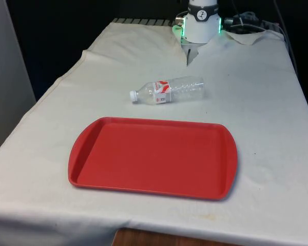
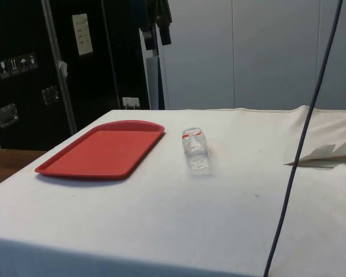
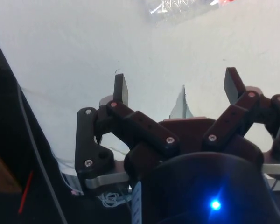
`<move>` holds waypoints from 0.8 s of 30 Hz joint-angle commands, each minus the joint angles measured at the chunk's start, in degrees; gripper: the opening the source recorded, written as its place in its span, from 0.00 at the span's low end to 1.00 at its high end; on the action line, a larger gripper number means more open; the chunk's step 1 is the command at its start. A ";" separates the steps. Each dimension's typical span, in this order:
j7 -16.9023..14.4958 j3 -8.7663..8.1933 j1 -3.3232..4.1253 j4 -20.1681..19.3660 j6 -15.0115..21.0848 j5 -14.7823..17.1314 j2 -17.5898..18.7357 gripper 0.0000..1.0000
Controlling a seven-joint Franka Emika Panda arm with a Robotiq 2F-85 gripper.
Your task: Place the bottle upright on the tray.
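Wrist view has the gripper (image 3: 177,86) hanging above the white cloth (image 3: 84,46) with its jaws spread wide and nothing between them; the two black fingertips (image 3: 121,88) stand well apart over bare fabric. Ahead of the jaws, well beyond their reach, lies the bottle (image 3: 186,7), a clear plastic one seen there as a crinkled transparent body with a touch of red label. Front view shows the same bottle (image 1: 167,90) lying on its side on the cloth, its white cap pointing to the front view's left, with the red tray (image 1: 153,157) beyond it from the jaws' standpoint, near but not touching. Side view confirms this: the bottle (image 2: 195,149) rests flat just beside the tray (image 2: 104,150), which carries nothing. The task seems to be at its very beginning, with the approach to the bottle as the step in hand and no grasp yet made. The next move likely calls for carrying the open jaws forward and down until they straddle the bottle's body across its width, then closing gently, since thin plastic may buckle or roll away.
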 commanded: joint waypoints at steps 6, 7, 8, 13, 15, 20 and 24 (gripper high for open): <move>1.55 0.80 0.06 -3.95 2.41 -1.20 -2.52 1.00; 1.89 1.03 0.06 -4.98 2.86 -1.38 -3.09 1.00; 2.01 1.15 0.06 -5.50 3.09 -1.43 -3.44 1.00; 2.58 1.60 0.00 -7.39 3.90 -1.78 -4.53 1.00; 2.98 1.89 0.00 -8.77 4.64 -1.95 -5.27 1.00; 3.55 2.29 0.00 -10.37 5.39 -2.18 -6.07 1.00; 4.18 2.64 -0.06 -11.86 6.59 -2.29 -6.42 1.00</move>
